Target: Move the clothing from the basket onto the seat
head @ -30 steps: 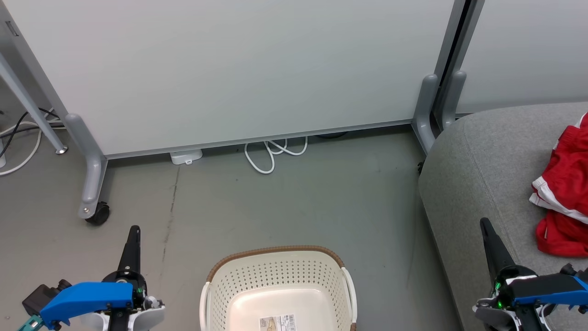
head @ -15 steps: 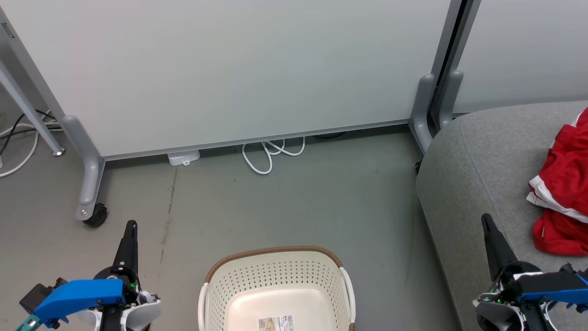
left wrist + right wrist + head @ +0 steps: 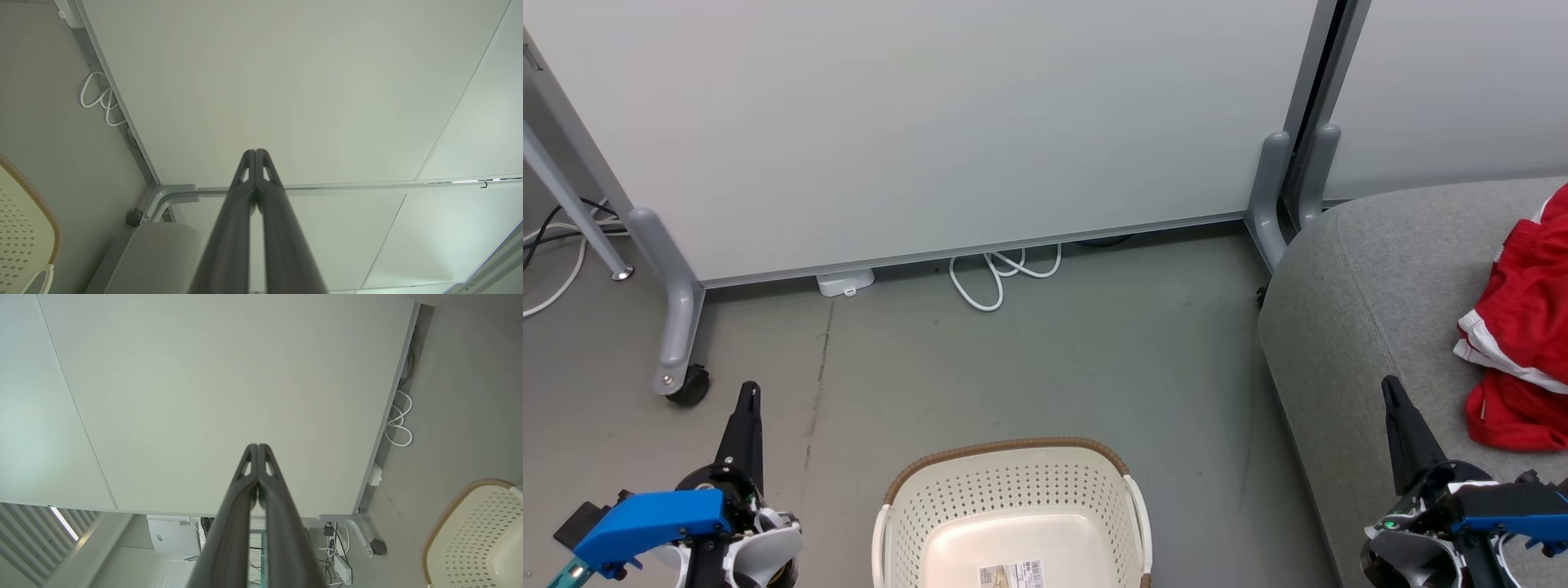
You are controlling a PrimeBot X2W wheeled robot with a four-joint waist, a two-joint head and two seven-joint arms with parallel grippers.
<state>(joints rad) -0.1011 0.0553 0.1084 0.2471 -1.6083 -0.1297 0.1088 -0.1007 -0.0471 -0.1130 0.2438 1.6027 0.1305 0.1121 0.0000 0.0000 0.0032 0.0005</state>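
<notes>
The red clothing [image 3: 1525, 327] with white trim lies bunched on the grey seat [image 3: 1364, 294] at the right edge of the head view. On the floor at the bottom centre stands the cream basket [image 3: 1011, 514], holding only a label sticker on its bottom. My left gripper [image 3: 747, 394] is shut, left of the basket, fingers pointing up. My right gripper [image 3: 1390, 386] is shut over the seat's front, a little left of the clothing. The left wrist view has my left gripper [image 3: 255, 152] shut with tips together; the right wrist view has my right gripper [image 3: 258, 446] likewise.
A pale partition panel [image 3: 931, 122] on castered legs [image 3: 682, 384] stands behind the basket. White cables [image 3: 996, 278] loop on the floor under it. More cables [image 3: 556, 245] lie at the far left. Grey floor [image 3: 1045, 367] spreads between the basket and panel.
The whole head view has shifted slightly left and down, so the camera moved. Both grippers sit a bit higher in view and stay shut. The clothing and basket have not moved.
</notes>
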